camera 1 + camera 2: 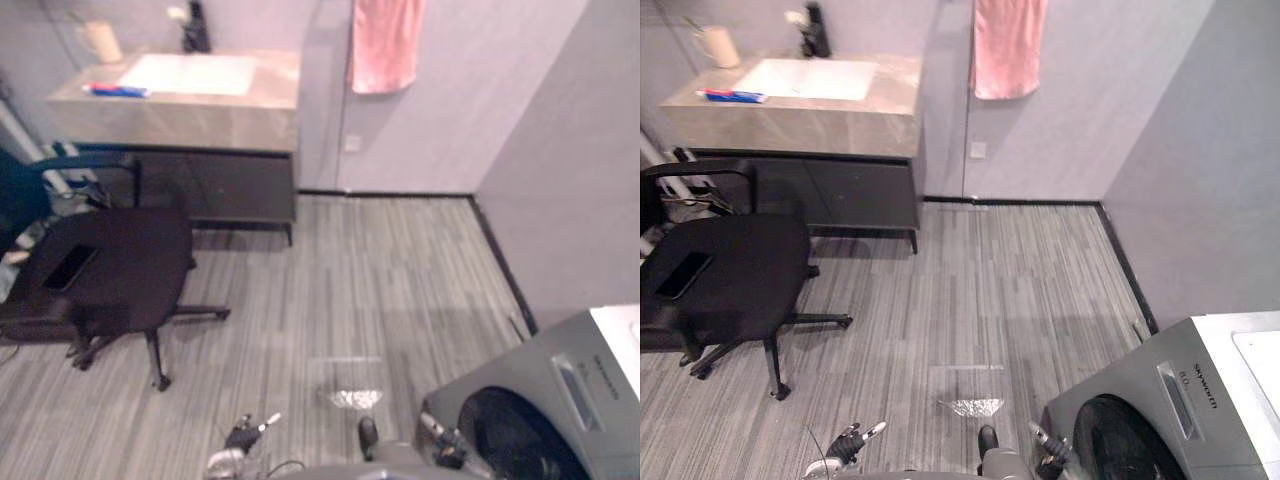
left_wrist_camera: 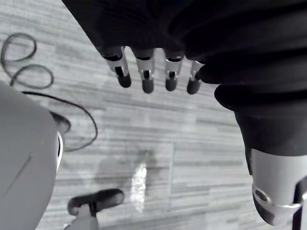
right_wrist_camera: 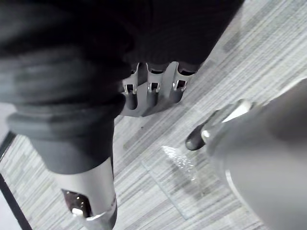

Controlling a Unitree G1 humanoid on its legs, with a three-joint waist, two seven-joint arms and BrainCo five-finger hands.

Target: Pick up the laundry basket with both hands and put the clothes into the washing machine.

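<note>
Head views: a grey striped floor fills the middle of the frame. The washer stands at lower right, its dark round door facing left; whether that door is open or closed cannot be told. A black chair stands at left, a vanity at upper left, and a pink towel hangs at top centre.

The left hand shows at the bottom edge, left of centre; in its wrist view the fingers hang straight and slightly apart, holding nothing. The right hand shows at the bottom edge, just beside the washer; its fingers hang straight, side by side, likewise bare, with floor beyond them.

A basket and clothes cannot be located in these frames, so their place is not settled. The scene fits two stages equally: hands lowered ahead of fetching the basket, or hands lowered once the clothes are inside the washer. No particular next move can be named from this alone.
</note>
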